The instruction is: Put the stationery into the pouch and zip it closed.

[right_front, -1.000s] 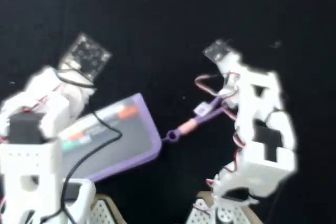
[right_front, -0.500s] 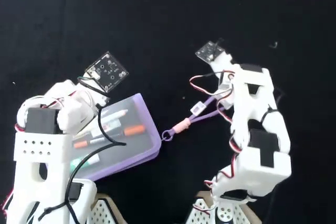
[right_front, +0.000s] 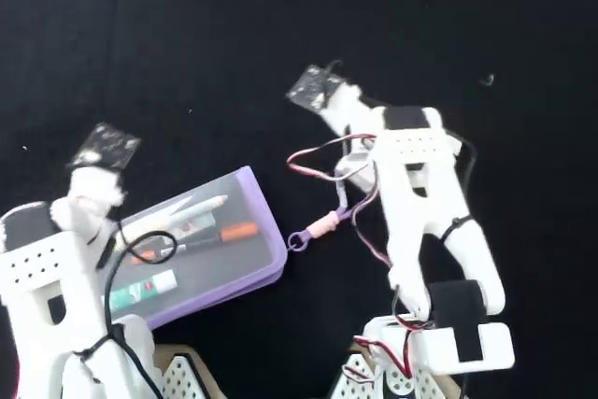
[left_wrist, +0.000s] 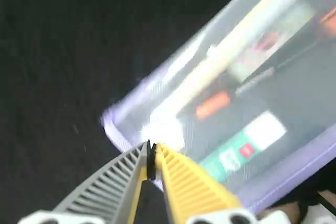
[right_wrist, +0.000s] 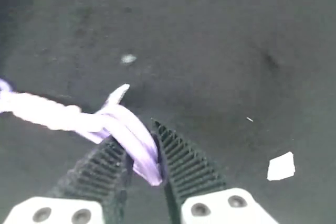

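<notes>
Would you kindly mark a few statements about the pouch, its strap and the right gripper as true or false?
1. The right gripper is shut on the purple strap. True.
2. The pouch lies on a white table. False: the table is black.
3. Pens lie inside the pouch. True.
4. The pink bead is inside the pouch. False: it sits on the strap, outside the pouch, beyond its corner.
</notes>
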Controlling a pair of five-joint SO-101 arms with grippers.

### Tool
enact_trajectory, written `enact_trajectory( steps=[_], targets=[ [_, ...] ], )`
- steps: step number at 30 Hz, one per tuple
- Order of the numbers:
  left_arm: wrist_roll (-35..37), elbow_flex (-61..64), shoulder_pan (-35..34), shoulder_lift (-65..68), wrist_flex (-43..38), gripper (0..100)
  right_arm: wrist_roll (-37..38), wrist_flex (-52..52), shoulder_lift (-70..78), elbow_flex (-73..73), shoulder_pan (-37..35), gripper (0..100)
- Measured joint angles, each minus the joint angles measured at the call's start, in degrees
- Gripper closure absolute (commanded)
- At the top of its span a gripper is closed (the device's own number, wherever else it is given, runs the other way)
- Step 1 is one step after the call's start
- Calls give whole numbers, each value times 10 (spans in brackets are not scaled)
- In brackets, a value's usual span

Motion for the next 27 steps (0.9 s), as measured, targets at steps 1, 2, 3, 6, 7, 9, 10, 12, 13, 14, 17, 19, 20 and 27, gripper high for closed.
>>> enact_trajectory(
  steps=[1,2,3,6,7,9,10,12,13,14,17,19,20,27],
  targets=[
    [0,14,-20,0,-1,970,-6,4,0,0,-4,983],
    [0,25,-40,0,-1,970,-12,8,0,0,-4,983],
    [0,37,-59,0,-1,970,-16,8,0,0,-5,983],
    [0,62,-113,0,-1,970,-18,11,0,0,-15,983],
    [0,67,-131,0,-2,970,-18,11,0,0,-19,983],
    [0,82,-169,-1,-2,970,-18,15,0,0,-32,983],
    [0,90,-186,-1,-2,969,-18,19,0,0,-40,983],
    [1,108,-222,-1,-4,969,-18,26,0,0,-56,983],
    [1,119,-235,-1,-11,969,-18,29,0,0,-64,983],
    [1,129,-246,-1,-18,967,-19,31,0,0,-71,983],
    [1,175,-261,-1,-64,967,-22,31,0,0,-87,983],
    [1,209,-262,-1,-113,967,-33,31,0,0,-96,983],
    [1,225,-264,-1,-142,967,-38,31,0,0,-99,983],
    [33,260,-183,-1,-247,967,-49,31,0,0,-107,983]
  ],
)
